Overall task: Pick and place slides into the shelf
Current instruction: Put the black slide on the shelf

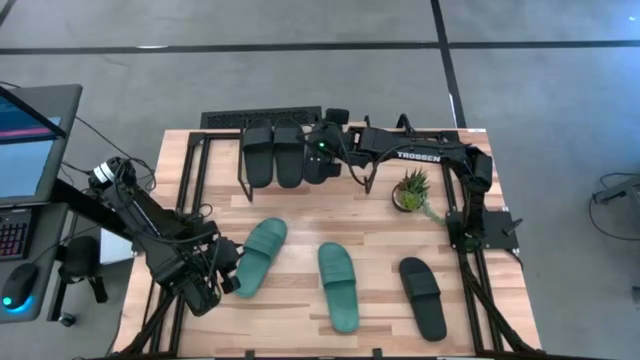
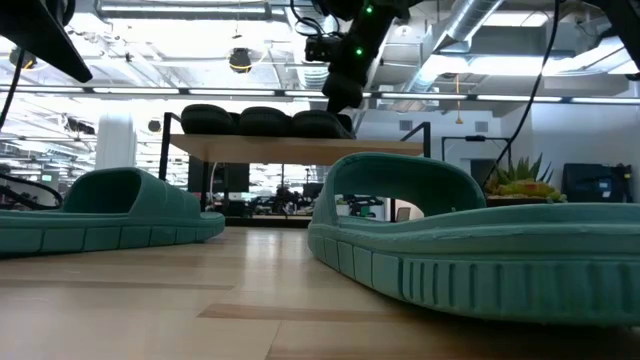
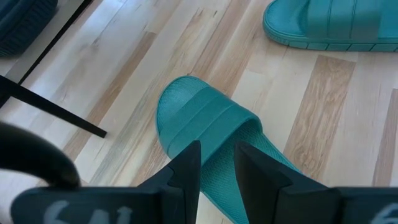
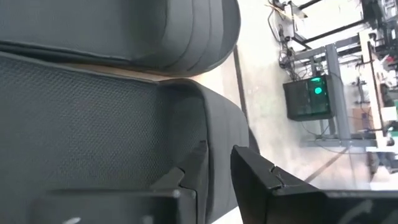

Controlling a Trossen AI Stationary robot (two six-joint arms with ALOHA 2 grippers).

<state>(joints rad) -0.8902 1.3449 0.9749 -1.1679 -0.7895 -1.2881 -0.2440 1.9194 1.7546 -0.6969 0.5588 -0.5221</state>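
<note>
My right gripper [image 1: 322, 158] reaches from the right over the shelf [image 1: 222, 150] at the table's far side and is part open at a black slide [image 4: 93, 124]. That slide lies on the shelf's top board [image 2: 290, 150] beside two other black slides [image 1: 258, 155] [image 1: 288, 155]. My left gripper [image 1: 228, 272] is at the heel end of a teal slide [image 1: 260, 255] lying sole down on the table's near left, and hovers part open above it. A second teal slide [image 1: 338, 285] and a fourth black slide [image 1: 422, 295] lie flat on the near table. My right gripper has its part-open fingers at the black slide's strap, coming down from above. The slide lies flat on the shelf's top board, next to the neighbouring black slide [image 4: 155, 31]. My left gripper has nothing between its two fingers, which hover above the teal slide. The fingers slant down from the table's near left. The slide lies flat on the table.
A small potted plant [image 1: 412, 190] stands right of the shelf, under the right arm's reach. A keyboard [image 1: 260, 119] lies off the table's left. Bare wood shows between the shelf and the slides on the table. A monitor [image 1: 25, 140] stands off the table's left.
</note>
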